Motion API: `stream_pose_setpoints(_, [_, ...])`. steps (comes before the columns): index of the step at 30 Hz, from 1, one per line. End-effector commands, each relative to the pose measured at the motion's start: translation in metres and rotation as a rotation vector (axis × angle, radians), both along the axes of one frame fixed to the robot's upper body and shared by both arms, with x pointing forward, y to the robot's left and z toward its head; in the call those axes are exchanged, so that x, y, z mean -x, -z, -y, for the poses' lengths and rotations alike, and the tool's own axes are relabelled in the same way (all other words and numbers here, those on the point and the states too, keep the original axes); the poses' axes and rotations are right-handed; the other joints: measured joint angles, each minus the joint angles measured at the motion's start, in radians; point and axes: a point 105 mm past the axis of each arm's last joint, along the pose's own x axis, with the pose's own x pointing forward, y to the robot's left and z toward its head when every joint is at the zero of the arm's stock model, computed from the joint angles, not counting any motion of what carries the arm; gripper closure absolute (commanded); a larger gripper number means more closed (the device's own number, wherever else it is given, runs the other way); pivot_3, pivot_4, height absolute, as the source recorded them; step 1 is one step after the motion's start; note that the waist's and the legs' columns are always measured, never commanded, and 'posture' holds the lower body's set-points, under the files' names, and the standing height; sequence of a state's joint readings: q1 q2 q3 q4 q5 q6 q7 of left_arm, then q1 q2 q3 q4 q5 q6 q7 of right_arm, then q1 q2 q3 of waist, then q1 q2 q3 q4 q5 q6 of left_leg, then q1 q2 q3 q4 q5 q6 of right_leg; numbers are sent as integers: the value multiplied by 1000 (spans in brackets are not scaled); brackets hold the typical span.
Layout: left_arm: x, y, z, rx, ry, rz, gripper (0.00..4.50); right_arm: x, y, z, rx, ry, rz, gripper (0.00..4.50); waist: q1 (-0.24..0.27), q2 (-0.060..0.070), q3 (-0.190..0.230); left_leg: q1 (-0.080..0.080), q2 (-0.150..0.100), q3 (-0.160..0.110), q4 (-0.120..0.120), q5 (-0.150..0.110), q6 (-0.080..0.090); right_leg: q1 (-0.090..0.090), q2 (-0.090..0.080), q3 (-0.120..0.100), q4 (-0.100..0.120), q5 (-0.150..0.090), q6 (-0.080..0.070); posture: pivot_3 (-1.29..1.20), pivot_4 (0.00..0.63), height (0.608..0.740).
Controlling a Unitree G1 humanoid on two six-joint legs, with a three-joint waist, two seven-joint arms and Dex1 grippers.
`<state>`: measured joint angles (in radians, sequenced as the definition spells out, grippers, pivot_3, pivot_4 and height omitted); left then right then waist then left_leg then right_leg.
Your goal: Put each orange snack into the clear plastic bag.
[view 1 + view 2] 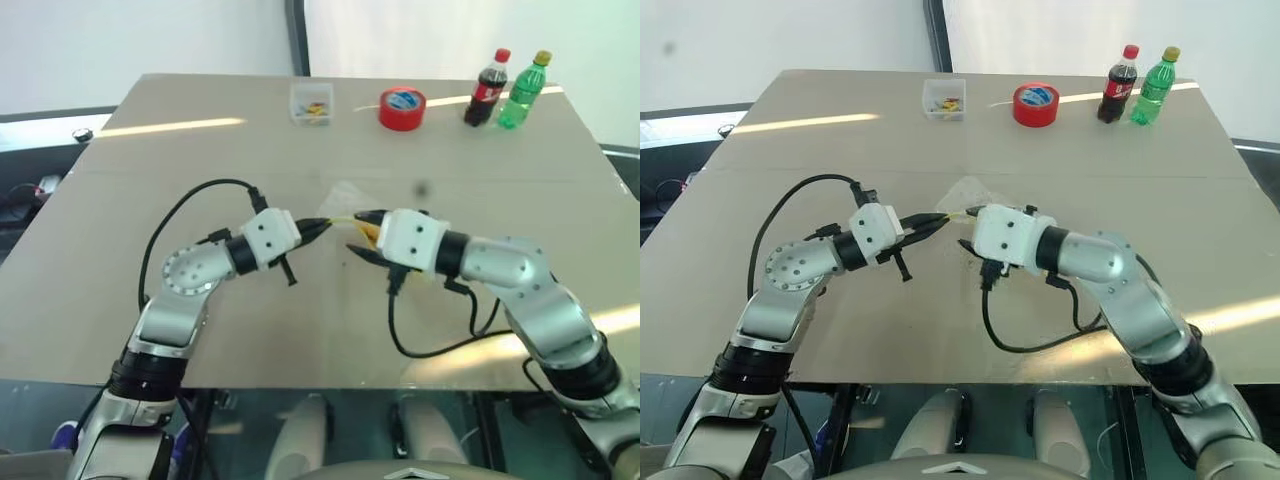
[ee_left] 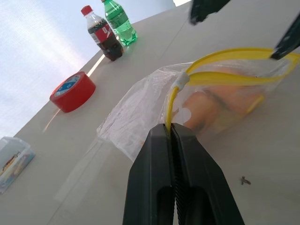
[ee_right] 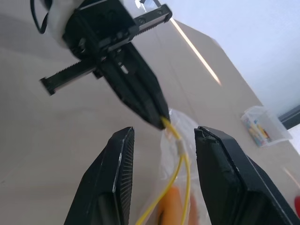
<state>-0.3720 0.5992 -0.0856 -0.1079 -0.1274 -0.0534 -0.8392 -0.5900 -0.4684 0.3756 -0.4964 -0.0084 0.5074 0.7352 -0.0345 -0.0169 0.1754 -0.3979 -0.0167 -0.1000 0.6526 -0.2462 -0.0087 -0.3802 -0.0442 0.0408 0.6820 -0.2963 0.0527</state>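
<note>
Clear plastic bag [image 2: 140, 112] — orange snacks [image 2: 211, 105] inside | left gripper [image 2: 171, 129] pinches seal

You have two grippers: the left gripper [image 1: 322, 226] and the right gripper [image 1: 357, 234]. Count one bag [image 2: 140, 112], at least two snacks visible inside it, one tape roll [image 1: 402, 107], two bottles [image 1: 486, 88] [image 1: 523, 90], one clear box [image 1: 311, 103], one bench [image 1: 200, 180].
</note>
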Motion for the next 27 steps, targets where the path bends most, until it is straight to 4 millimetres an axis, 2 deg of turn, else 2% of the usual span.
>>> stream_pose_setpoints(1, [1,-11,3,8,9,42,4500,-6,-6,-5,5,-1,56,2430,0,0,0,0,0,0,0,0,0,0,0,0,0,0,0,0,150,740])
stream_pose_setpoints(6, [0,-13,4,21,5,41,4500,-11,-4,-5,21,14,83,2430,-1,0,0,0,0,0,-1,0,0,0,0,0,0,0,0,0,150,740])
stream_pose_setpoints(8, [1,-13,4,19,5,41,4500,-13,-4,-4,25,22,95,2929,-1,0,0,0,0,0,-1,0,0,0,0,0,0,0,0,0,150,740])
stream_pose_setpoints(18, [1,-14,4,27,4,45,4500,-24,-4,-1,58,55,146,2929,-2,0,0,0,0,0,-1,0,0,-1,0,0,0,0,0,0,150,740])
stream_pose_setpoints(27, [2,-15,4,31,0,47,4500,-23,-1,-2,77,41,154,2929,-3,0,0,0,0,0,-1,0,0,-1,0,0,0,0,0,0,150,740])
